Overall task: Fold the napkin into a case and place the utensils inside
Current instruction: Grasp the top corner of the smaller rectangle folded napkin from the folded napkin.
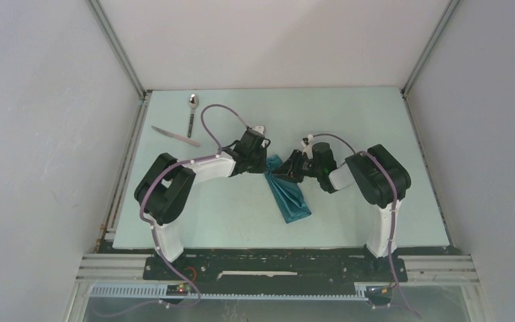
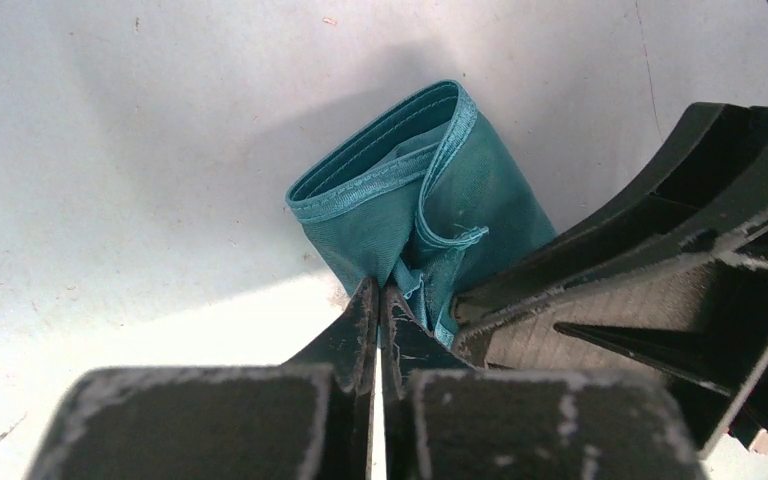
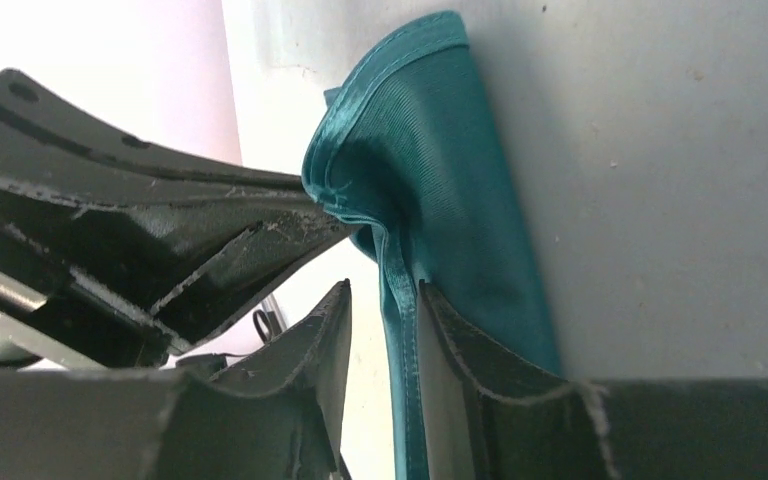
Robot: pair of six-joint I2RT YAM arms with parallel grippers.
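The left jaws are pinched shut on one end of the folded teal napkin [image 1: 290, 198]. The right jaws stand parted, with the napkin's hem running between them. The spoon [image 1: 192, 111] and knife [image 1: 174, 136] lie well apart from both, out past the left jaws.

A pale mint-green table [image 1: 349, 114] forms the bottom of a three-sided booth. Behind the table's far edge rises a plain white back panel [image 1: 275, 40]. A grey-white left wall [image 1: 40, 134] and a matching right wall [image 1: 489, 147] stand along its sides. An aluminium post [image 1: 117, 48] slants up from the table's far left corner. Along its near edge lies a dark base plate [image 1: 275, 261], with a slotted white cable duct [image 1: 261, 292] just nearer the camera. The light is soft and even, and the shadows on the table are faint.
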